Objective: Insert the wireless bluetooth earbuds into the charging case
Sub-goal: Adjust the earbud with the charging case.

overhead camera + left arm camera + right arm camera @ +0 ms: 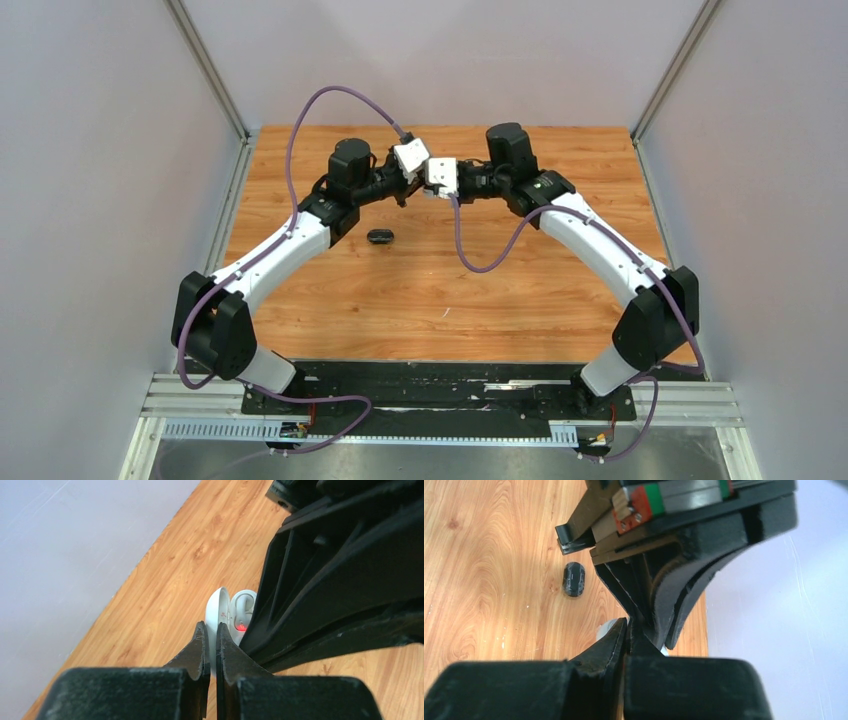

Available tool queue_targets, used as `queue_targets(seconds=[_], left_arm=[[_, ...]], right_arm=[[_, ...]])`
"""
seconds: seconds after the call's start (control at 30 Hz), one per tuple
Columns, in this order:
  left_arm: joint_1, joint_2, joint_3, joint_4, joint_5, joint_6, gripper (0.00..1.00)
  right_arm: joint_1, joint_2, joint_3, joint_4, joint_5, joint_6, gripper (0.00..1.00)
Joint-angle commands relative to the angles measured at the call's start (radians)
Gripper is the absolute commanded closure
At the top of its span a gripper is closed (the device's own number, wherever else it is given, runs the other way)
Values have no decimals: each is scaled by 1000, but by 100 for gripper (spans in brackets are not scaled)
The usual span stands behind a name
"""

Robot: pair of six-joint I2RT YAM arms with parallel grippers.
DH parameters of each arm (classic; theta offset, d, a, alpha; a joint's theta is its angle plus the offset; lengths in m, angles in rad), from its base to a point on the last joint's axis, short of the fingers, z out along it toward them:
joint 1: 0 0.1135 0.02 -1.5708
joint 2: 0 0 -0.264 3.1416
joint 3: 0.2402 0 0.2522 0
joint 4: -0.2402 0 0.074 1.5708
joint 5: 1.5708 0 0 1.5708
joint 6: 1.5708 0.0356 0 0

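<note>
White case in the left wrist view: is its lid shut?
No, the white case is open, and a red light glows inside it.

Top view: high at near edge, looking down on light-brown wood-grain table (430,300). Wrist views: very close, raised, facing each other, sharing that table.

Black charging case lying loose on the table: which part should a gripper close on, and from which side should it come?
Probably from straight above, closing across the short width of the black charging case. It lies flat and closed on the table, a low oval with bare wood around it, so its long sides are free.
</note>
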Motion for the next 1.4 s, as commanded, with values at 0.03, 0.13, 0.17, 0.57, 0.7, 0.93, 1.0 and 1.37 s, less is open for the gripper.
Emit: queue_targets(seconds=[0.03, 0.13, 0.17, 0.57, 0.7, 0.93, 1.0, 1.37], left_arm=[[-12, -33, 6, 44, 12, -5, 100], [-12, -27, 7, 44, -2, -6, 100], [-12, -26, 8, 45, -7, -7, 100], [-12, -23, 23, 39, -3, -41, 100], [-11, -25, 28, 22, 28, -58, 100], [-11, -23, 35, 20, 73, -97, 100], [-12, -23, 39, 19, 78, -100, 100], [11, 11, 89, 11, 88, -224, 100]], right_arm=[[-35, -88, 1, 74, -29, 125, 100], [-41, -112, -4, 73, -54, 162, 100], [-42, -118, -7, 74, -59, 171, 100], [-44, -91, -43, 5, -77, 124, 84], [-43, -82, -49, 5, -69, 81, 75], [-33, -49, -40, 8, -30, 46, 65], [-27, -39, -36, 9, -22, 42, 65], [-11, -67, -83, 21, -33, -58, 70]])
